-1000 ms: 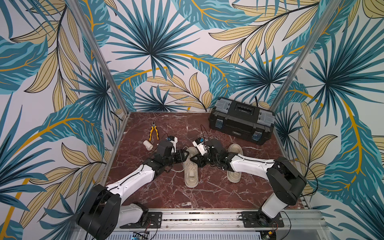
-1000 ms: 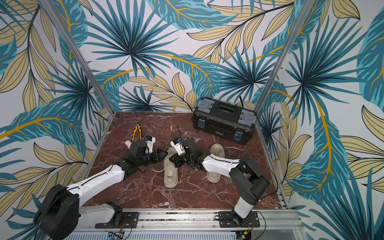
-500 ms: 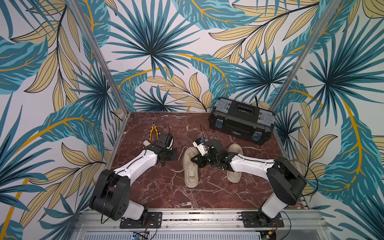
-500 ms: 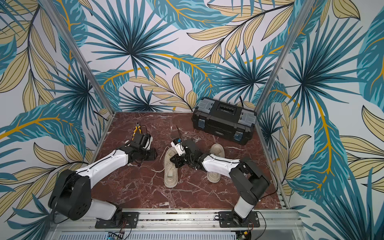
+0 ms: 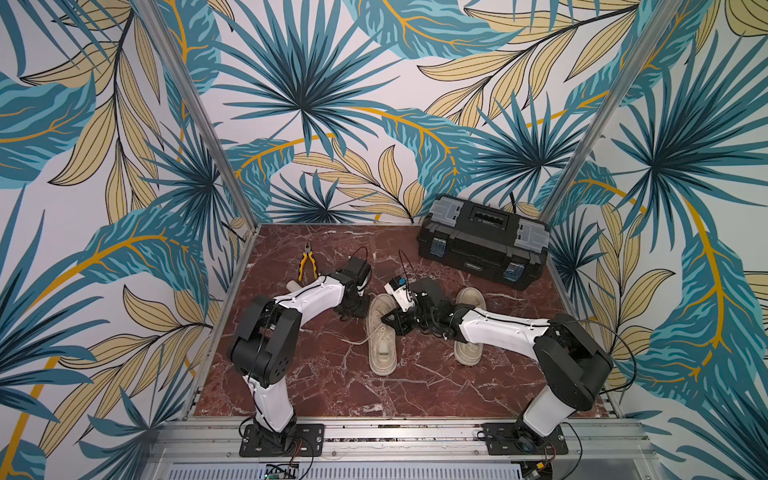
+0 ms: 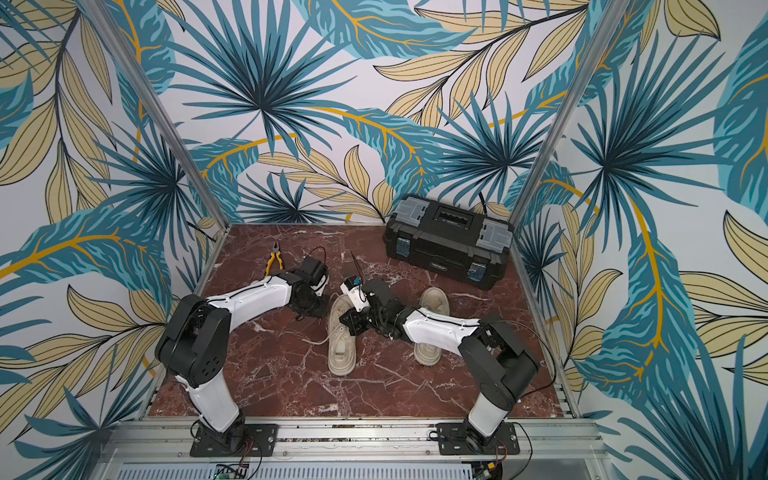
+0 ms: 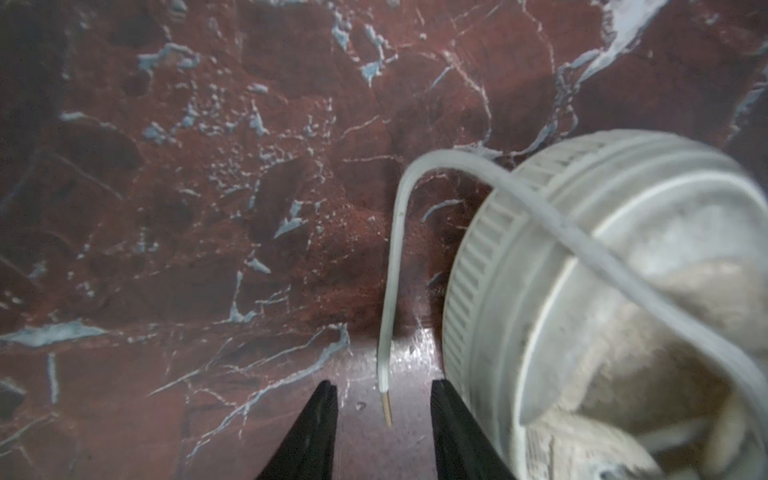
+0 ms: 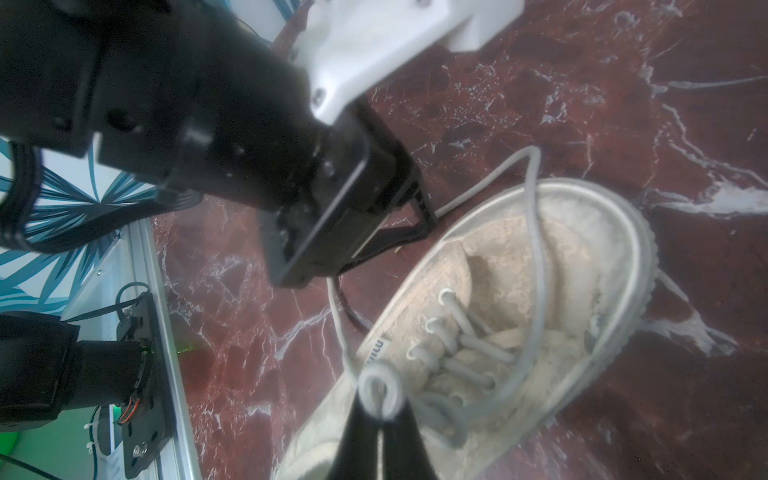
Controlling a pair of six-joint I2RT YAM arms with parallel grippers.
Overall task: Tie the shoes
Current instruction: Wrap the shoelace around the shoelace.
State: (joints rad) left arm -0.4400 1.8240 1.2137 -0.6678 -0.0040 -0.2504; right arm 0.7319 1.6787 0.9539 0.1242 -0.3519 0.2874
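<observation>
The shoe [image 5: 380,332] I work on lies in the middle of the red marble surface [image 5: 415,395], and the other shoe [image 5: 468,353] is just beside it, partly under my right arm. I judge that we are forming the bow. The right claw [image 8: 380,409] is closed on a small lace loop [image 8: 380,384]. The left claw [image 7: 382,385] stands open beside the shoe's rounded end, with the free lace end [image 7: 390,291] between its fingers, not touching them. Next I must pinch this end cleanly and bring it around the loop.
</observation>
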